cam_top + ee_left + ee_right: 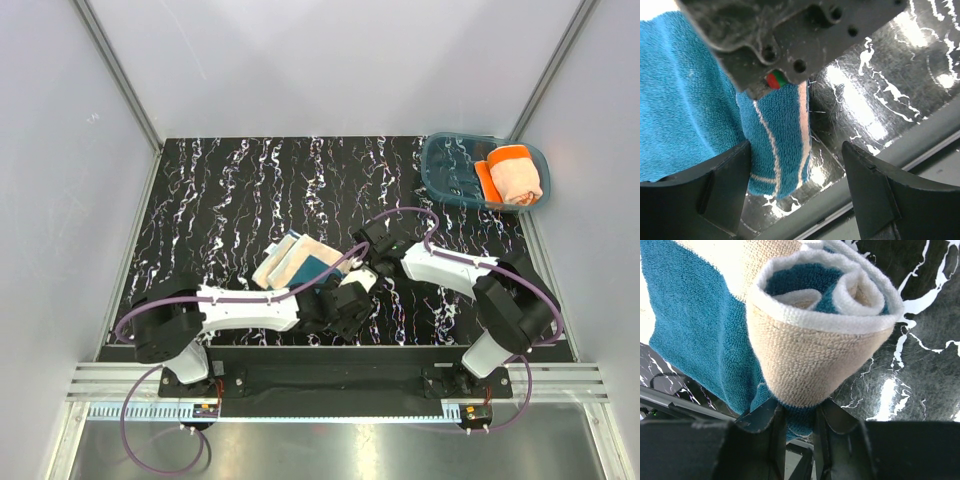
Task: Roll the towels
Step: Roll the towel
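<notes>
1. Slack is your risk on the left. The left gripper [795,155] stands wide, its fingers either side of a fold of the teal towel [777,150] and clamping nothing, so the loose tail could sag and the roll could loosen. That arm reaches from its base toward 3 o'clock, low over the table [220,200].
2. Unwinding threatens the middle. The teal towel lies near table centre, toward 8 o'clock, part rolled with its cream back outward. The rest spreads toward 9 o'clock from the grippers. The coil looks loose and cone-shaped, so one end may telescope out.
3. Grip on the right is thin. The right gripper [800,411] is narrow and pinches only the roll's lower edge, so a hard pull could strip it off. Its body crowds the left wrist view, so watch for the two grippers knocking together. That arm reaches toward 10 o'clock.
4. Far right, at 2 o'clock, the orange towel [515,175] sits rolled in the tray [445,165], well apart.
</notes>
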You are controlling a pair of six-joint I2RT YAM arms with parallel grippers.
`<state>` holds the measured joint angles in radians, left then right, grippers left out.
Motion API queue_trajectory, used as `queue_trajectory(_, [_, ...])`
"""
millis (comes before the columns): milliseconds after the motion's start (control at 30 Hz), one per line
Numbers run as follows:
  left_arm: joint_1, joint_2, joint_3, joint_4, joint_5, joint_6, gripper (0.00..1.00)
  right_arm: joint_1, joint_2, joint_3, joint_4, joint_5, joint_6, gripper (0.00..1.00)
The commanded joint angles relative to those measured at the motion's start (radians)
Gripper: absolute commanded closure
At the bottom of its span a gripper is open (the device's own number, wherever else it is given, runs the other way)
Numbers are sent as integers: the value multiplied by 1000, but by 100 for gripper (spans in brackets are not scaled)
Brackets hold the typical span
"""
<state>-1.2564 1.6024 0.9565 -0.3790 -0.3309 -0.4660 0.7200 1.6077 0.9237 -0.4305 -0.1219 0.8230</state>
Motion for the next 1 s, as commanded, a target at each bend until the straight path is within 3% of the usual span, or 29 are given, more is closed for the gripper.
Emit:
queue_trajectory(0, [-9, 19, -16, 81, -26, -34, 26, 15, -5, 18, -43, 8, -2, 76])
queue_trajectory(67, [-14, 30, -24, 88, -34, -51, 29, 13, -5, 18, -47, 2, -4, 76])
queue_trajectory(200, [-18, 53, -48, 106, -34, -60, 45, 15, -6, 23, -53, -10, -1, 76])
queue_trajectory(300, [-20, 73, -68, 132, -14, -66, 70, 13, -8, 30, -65, -22, -4, 76])
queue_trajectory(333, [-20, 76, -73, 138, -11, -69, 84, 15, -9, 30, -68, -24, -4, 75])
queue_trajectory(400, [-20, 73, -93, 149, 1, -77, 90, 13, -15, 32, -76, -24, -5, 75])
queue_trajectory(533, [-12, 36, -122, 199, 56, -86, 95, 15, -19, 36, -100, -7, -16, 70])
queue_trajectory(733, [47, -34, -188, 288, 202, -114, 96, 1, -15, 93, -189, 56, -51, 35])
queue_trajectory(967, [146, -84, -285, 414, 387, -160, 96, -131, -84, 200, -289, 83, -110, 29])
